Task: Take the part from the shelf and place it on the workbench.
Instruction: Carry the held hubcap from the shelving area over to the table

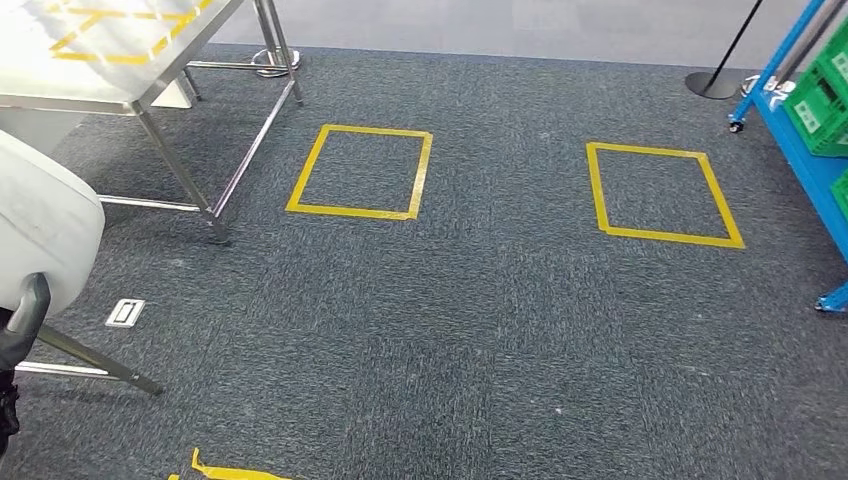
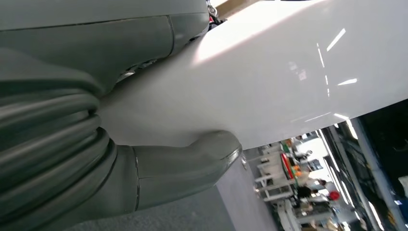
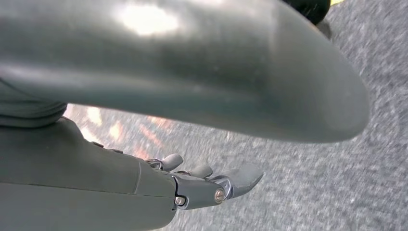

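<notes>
A large, smooth white part (image 1: 40, 225) fills the lower left of the head view, and my left hand (image 1: 22, 325) curls dark against its lower edge. In the left wrist view my left hand (image 2: 96, 159) grips the glossy white part (image 2: 269, 86), thumb pressed on its surface. The steel workbench (image 1: 120, 60), marked with yellow tape, stands at the far left. At the right edge is the blue shelf (image 1: 805, 155). My right hand (image 3: 202, 180) hangs over the carpet with its fingers stretched out and nothing in them.
Grey carpet carries two yellow tape squares (image 1: 362, 172) (image 1: 662, 193). Green crates (image 1: 822, 100) sit on the shelf, and a stanchion base (image 1: 712, 84) stands beside it. The workbench legs (image 1: 180, 170) reach the floor nearby, with a floor socket (image 1: 125, 312) close to them.
</notes>
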### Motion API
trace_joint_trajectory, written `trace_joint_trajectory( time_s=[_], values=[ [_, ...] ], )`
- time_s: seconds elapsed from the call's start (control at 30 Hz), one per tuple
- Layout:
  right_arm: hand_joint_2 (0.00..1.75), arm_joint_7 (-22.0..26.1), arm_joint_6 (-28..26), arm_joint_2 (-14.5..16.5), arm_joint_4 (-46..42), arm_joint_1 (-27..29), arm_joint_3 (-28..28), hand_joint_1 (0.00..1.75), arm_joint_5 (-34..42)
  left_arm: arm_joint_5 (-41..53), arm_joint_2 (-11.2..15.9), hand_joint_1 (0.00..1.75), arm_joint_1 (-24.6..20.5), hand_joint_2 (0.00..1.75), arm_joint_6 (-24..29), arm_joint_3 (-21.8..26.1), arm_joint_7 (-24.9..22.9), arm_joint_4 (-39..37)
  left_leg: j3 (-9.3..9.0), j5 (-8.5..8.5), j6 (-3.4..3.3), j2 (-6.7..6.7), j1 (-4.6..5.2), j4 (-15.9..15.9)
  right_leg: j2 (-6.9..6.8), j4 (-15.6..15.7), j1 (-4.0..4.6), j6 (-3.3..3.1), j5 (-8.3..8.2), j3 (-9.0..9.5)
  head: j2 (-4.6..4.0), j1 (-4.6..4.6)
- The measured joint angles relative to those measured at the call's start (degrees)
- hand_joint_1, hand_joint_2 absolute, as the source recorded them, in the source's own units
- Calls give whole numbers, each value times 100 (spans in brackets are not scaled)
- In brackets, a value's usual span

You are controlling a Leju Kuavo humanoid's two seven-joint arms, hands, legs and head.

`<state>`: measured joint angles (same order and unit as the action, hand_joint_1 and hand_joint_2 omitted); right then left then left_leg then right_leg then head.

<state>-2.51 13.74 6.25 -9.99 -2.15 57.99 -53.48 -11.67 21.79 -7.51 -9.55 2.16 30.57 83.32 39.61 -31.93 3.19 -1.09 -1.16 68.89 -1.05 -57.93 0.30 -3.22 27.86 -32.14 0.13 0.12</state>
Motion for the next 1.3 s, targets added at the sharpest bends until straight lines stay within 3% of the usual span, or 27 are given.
trace_joint_trajectory(
  time_s=[0.07,0.1,0.17,0.23,0.27,0.33,0.37,0.43,0.5,0.53,0.57,0.6,0.67,0.73,0.8,0.87,0.93,1.0,1.07,1.1,1.13,1.17,1.23,1.3],
  values=[
    [0,-22,-16,8,0,17,0,0,-6,-9,-2,175,61,175,-1,0,-7,-9,197,-173,37,56,-9,502,-158,-4,7,-9,9,-6,0,-2],
    [0,-25,-30,16,0,20,0,0,-7,-5,-4,175,89,175,-4,1,-4,-11,144,-101,49,77,-12,452,-237,-9,5,-5,16,-6,1,-2],
    [0,-43,-53,38,0,15,0,0,-8,20,-17,175,103,175,-17,-1,-5,-11,-262,231,59,256,-12,-243,-385,-36,3,26,44,4,1,-3],
    [0,-43,-64,49,0,14,0,0,-1,88,-49,175,71,175,-31,-3,-15,-24,-611,441,-8,512,6,-867,-516,-82,29,89,92,23,0,1],
    [0,-29,-68,50,0,10,0,0,4,126,-65,175,56,175,-34,-4,-19,-34,-668,465,-57,571,16,-985,-577,-97,44,120,109,33,0,3],
    [0,-7,-72,52,0,-4,0,0,10,175,-85,175,37,175,-36,-5,-21,-60,-640,476,-151,445,25,-985,-705,-100,53,170,126,56,0,7],
    [0,-3,-73,52,0,-14,0,0,8,185,-85,175,29,175,-37,-5,-21,-71,-631,490,-183,376,16,-994,-694,-120,38,204,150,64,0,6],
    [0,-7,-75,52,0,-17,0,0,-3,184,-89,175,-23,175,-40,-3,-21,-92,-615,526,-252,231,-12,-1015,-392,-412,-2,277,357,-43,0,16],
    [0,-12,-73,53,1,-3,0,0,-11,179,-105,175,-75,175,-67,-3,-28,-119,-583,551,-293,84,-23,-1017,-17,-1127,-31,318,737,-377,0,34],
    [0,-5,-70,53,1,5,0,0,-10,179,-115,175,-85,175,-85,-4,-31,-136,-566,558,-300,6,-22,-1012,51,-1498,-35,324,883,-562,0,39],
    [0,8,-67,53,2,11,1,0,-5,179,-123,175,-86,175,-104,-4,-32,-154,-554,563,-300,-76,-19,-1005,74,-1722,-37,322,927,-682,0,40],
    [0,25,-64,53,2,14,1,0,2,179,-128,175,-87,175,-115,-4,-32,-168,-546,568,-294,-161,-20,-997,87,-1731,-38,314,855,-699,0,40],
    [0,49,-62,53,1,13,2,0,9,179,-137,175,-106,175,-131,-4,-30,-185,-540,581,-270,-330,-28,-985,182,-1097,-44,280,450,-410,1,42],
    [0,45,-63,52,1,8,1,0,8,179,-145,175,-160,175,-137,-4,-32,-198,-522,602,-214,-479,-33,-980,405,-369,-45,254,163,-79,1,40],
    [0,24,-66,52,2,-3,1,0,9,180,-157,175,-224,175,-144,-7,-34,-229,-488,642,-131,-605,-40,-1001,475,-141,-24,232,117,9,1,37],
    [0,40,-67,58,2,-22,2,0,27,181,-156,175,-250,175,-149,-10,-20,-268,-446,681,-50,-676,-54,-1035,331,-100,-24,165,67,12,1,37],
    [0,60,-77,67,2,-28,4,0,47,179,-146,175,-270,175,-143,-11,18,-292,-339,552,-7,-412,-35,-859,193,-43,-43,81,19,17,1,15],
    [0,16,-95,70,2,-14,10,0,52,175,-161,175,-312,175,-134,-14,48,-299,-62,171,15,-43,-13,-218,44,-24,-32,35,9,10,1,-10],
    [0,-31,-109,71,2,2,24,0,53,173,-193,175,-332,175,-131,-25,49,-310,217,-118,41,63,-17,466,-124,-27,-13,22,14,2,1,-15],
    [0,-37,-115,72,2,6,31,0,54,173,-205,175,-334,175,-129,-32,42,-317,233,-112,47,77,-17,559,-206,-29,-9,21,15,0,1,-16],
    [0,-28,-114,74,2,5,37,0,55,174,-211,175,-338,175,-127,-39,34,-325,128,-1,49,99,-17,409,-285,-34,-8,25,19,1,0,-15],
    [0,-13,-109,76,2,3,40,0,57,175,-213,175,-346,175,-124,-43,30,-327,-90,179,45,170,-14,44,-361,-43,-8,35,28,6,0,-15],
    [0,26,-93,78,2,0,42,0,59,172,-213,175,-369,175,-119,-48,34,-322,-514,430,-21,407,17,-717,-497,-77,11,80,62,16,0,-14],
    [0,57,-81,77,2,2,43,0,59,163,-212,175,-379,175,-118,-49,45,-317,-648,487,-121,487,52,-1001,-612,-99,35,137,83,27,0,-10]
  ],
)
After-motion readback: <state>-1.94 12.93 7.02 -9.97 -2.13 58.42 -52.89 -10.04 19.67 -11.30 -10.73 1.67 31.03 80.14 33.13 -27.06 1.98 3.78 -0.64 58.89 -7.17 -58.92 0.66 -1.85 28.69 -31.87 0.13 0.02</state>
